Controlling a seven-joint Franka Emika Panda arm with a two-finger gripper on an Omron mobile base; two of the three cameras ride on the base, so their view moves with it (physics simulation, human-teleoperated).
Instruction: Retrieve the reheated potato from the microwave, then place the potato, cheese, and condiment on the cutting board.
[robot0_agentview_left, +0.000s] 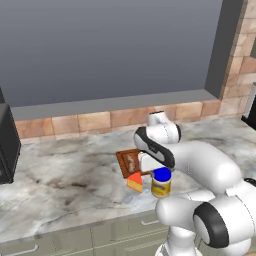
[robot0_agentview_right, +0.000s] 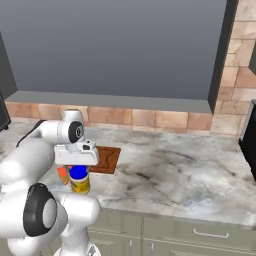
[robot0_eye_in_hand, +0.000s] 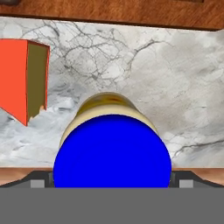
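Left base view: arm lower right; jar centre on counter, cheese just left, board behind with potato on it.
Right base view: gripper above jar, lower left.
Hand view: blue lid bottom centre between spread jaws, ungripped; cheese upper left.

No readable text, brand, number or sign appears anywhere. The short jar with yellowish contents and a round blue lid has a plain lid and a glass side with an illegible label. The orange-topped, yellow-sided cheese wedge bears no stamp. The dark reddish-brown wooden cutting board shows only grain, and the small lumpy brown potato lying on it is bare. The black appliance at the left edge of the left base view shows no legible markings.
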